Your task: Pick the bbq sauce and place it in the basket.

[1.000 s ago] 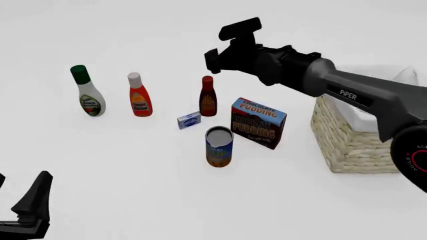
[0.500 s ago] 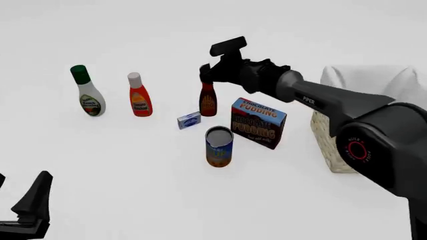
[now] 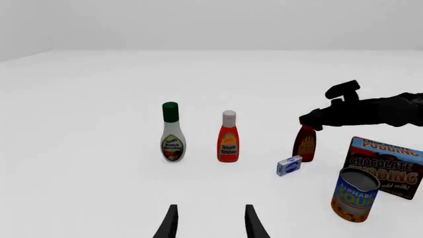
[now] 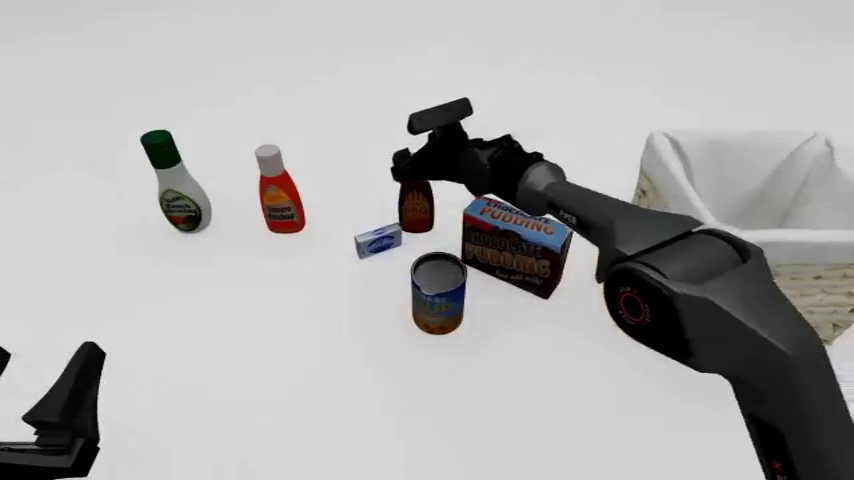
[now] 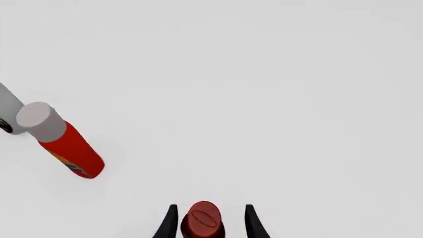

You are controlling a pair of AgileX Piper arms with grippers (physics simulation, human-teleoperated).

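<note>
The bbq sauce (image 4: 416, 208) stands upright in the middle of the table, a dark reddish-brown bottle whose red cap (image 5: 202, 221) shows in the right wrist view. My right gripper (image 4: 411, 176) is down over the bottle's top, open, with a finger (image 5: 170, 222) on either side of the cap and a small gap to each. It hides the cap in the front view. The basket (image 4: 817, 292), woven with a white cloth lining, sits at the right edge. My left gripper (image 3: 210, 225) is open and empty near the front left corner, far from the bottle.
A white bottle with a green cap (image 4: 176, 190) and an orange-red bottle (image 4: 278, 196) stand to the left. A small blue box (image 4: 378, 241), a can (image 4: 438, 292) and a chocolate pudding box (image 4: 515, 246) crowd the bbq sauce's near side.
My right arm has swung left and down, bringing the gripper from above the pudding box onto the bbq sauce's cap. The basket is now less covered. The left arm has not moved.
</note>
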